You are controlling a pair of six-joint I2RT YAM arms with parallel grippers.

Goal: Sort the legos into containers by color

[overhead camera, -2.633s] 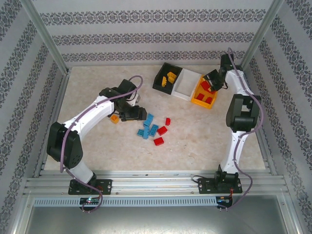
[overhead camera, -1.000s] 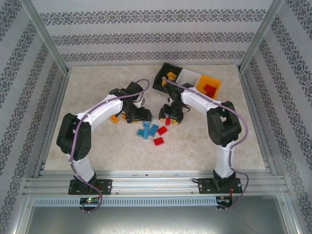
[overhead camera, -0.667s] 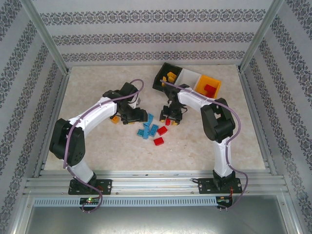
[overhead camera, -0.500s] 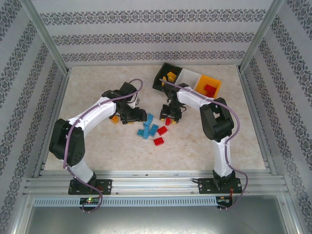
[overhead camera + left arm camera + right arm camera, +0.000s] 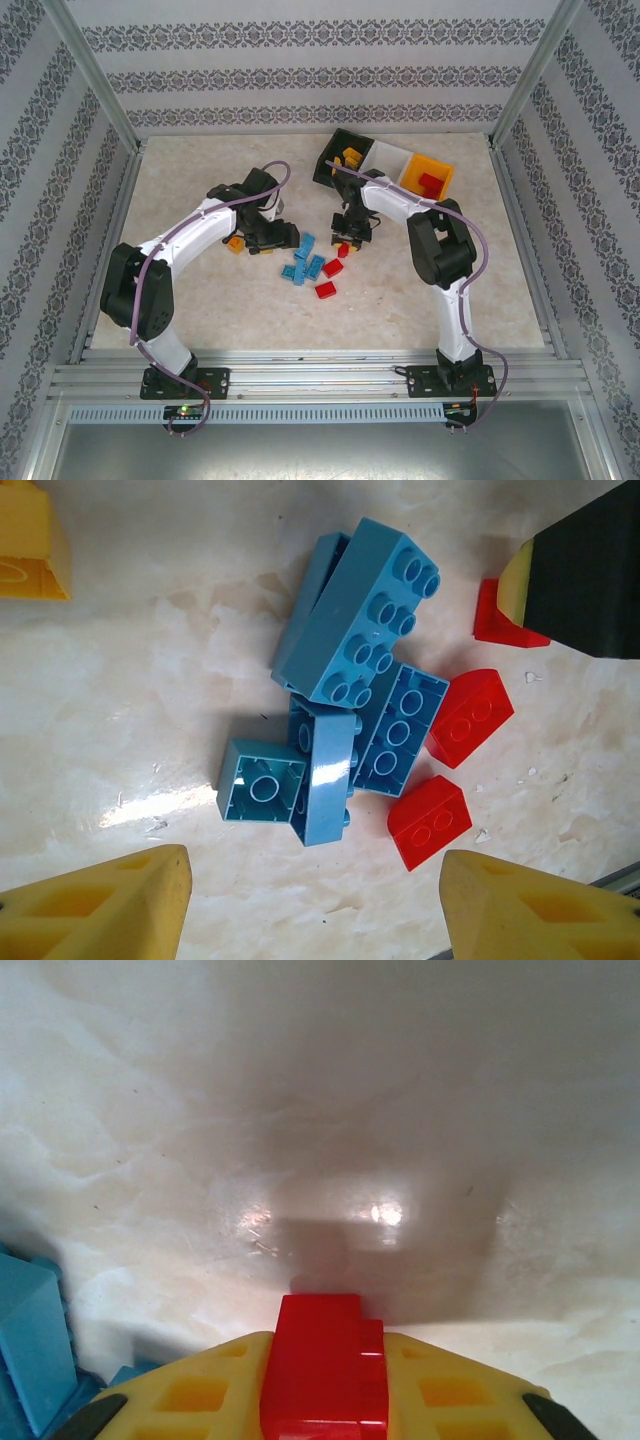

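The right gripper [image 5: 322, 1400] is pinched shut on a red brick [image 5: 320, 1360], which sits squarely between its yellow fingers [image 5: 190, 1400], low over the marble tabletop [image 5: 330, 1110] just right of the blue brick heap [image 5: 340, 710]. The left gripper [image 5: 315, 905] hangs over that heap with its jaws spread wide and nothing held. A brick like this looks light, rigid and glossy, so it should carry easily but could slip or twist if pinched by a corner. A hold across the two flat long sides, clear of the studs, seems safest, and the present hold looks centred. Two loose red bricks [image 5: 470, 715] lie close by the heap's right edge, and an orange-yellow brick [image 5: 30, 540] lies well to its left. The orange bin [image 5: 441, 163], already holding red pieces, stands well beyond the heap to the right and is the likely destination.
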